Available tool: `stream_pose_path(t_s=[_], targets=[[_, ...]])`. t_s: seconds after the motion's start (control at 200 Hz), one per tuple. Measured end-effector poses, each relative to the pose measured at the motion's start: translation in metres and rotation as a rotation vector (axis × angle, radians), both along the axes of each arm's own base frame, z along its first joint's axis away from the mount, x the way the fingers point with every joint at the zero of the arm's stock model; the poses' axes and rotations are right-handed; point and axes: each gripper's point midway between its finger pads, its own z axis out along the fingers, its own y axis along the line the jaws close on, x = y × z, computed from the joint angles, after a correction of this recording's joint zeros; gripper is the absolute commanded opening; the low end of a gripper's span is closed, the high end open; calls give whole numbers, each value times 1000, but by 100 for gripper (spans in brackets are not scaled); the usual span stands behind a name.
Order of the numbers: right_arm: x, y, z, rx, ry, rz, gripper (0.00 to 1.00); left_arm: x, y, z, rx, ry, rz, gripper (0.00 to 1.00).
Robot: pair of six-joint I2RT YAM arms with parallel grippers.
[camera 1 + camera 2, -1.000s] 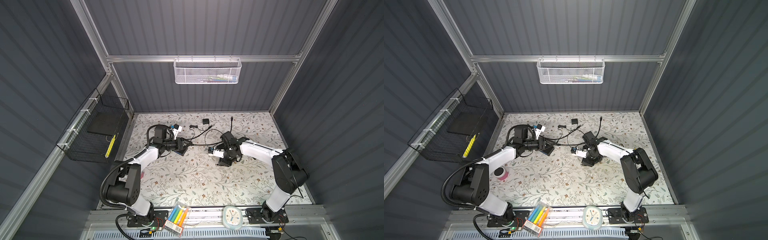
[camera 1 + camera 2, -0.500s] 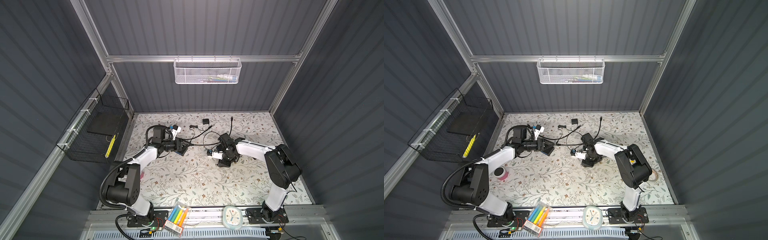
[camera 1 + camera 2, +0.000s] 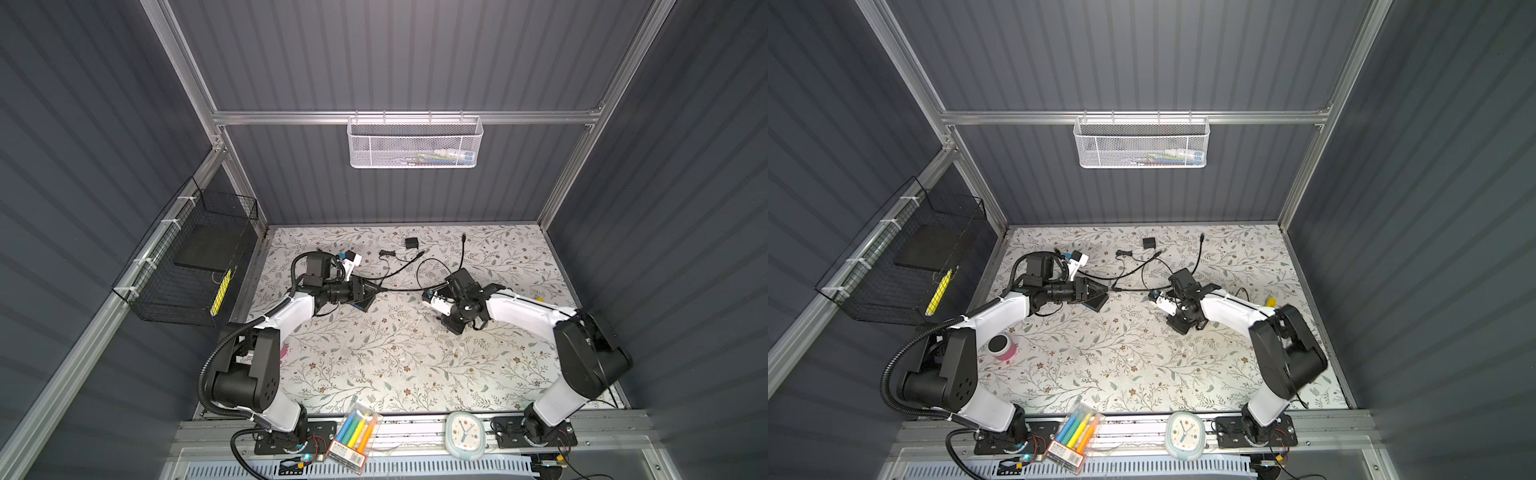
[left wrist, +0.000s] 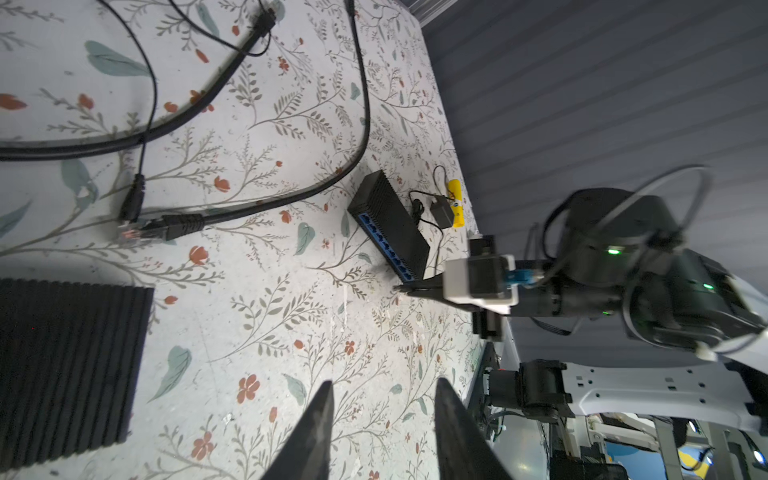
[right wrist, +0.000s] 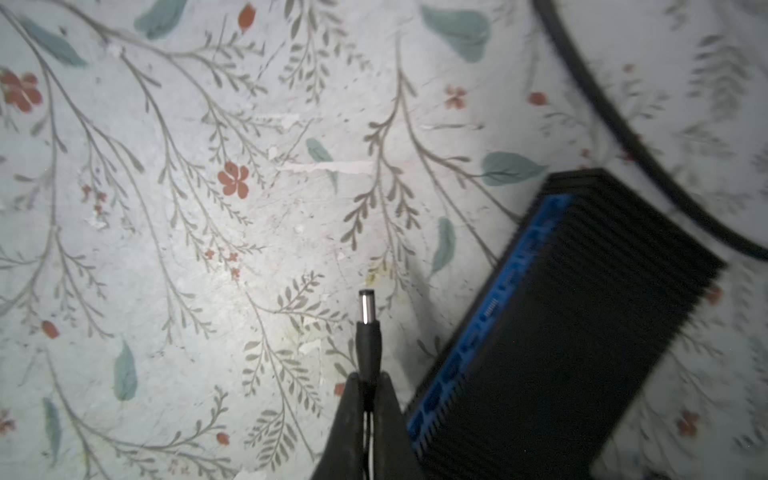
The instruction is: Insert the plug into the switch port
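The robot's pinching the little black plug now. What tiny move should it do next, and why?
Probably lift the plug a little, clear of the table. The right gripper is shut on it, but its metal tip points along the blue port face of the switch, not into any port. Once raised, it could be turned toward the switch.

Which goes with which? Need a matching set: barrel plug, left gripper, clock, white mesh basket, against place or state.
1 barrel plug
2 left gripper
3 clock
4 white mesh basket

A hung on back wall
B open, empty
C pinched in right gripper
D front ledge, between arm bases

Pairs: 1-C, 2-B, 3-D, 4-A
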Motion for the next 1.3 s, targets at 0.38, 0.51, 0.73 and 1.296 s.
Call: stream_pose_path(t_s=[0.38, 0.51, 0.73, 1.296], targets=[[-42, -12, 52, 400, -98, -284, 0, -62, -122, 40, -128, -61, -217, 39], [-55, -12, 66, 477, -103, -300, 0, -83, -151, 42, -158, -72, -265, 37], [-64, -6, 94, 584, -160, -289, 0, -95, -164, 23, -171, -33, -252, 37], [-70, 3, 83, 559, -122, -264, 0, -83, -177, 6, -191, -11, -245, 25]])
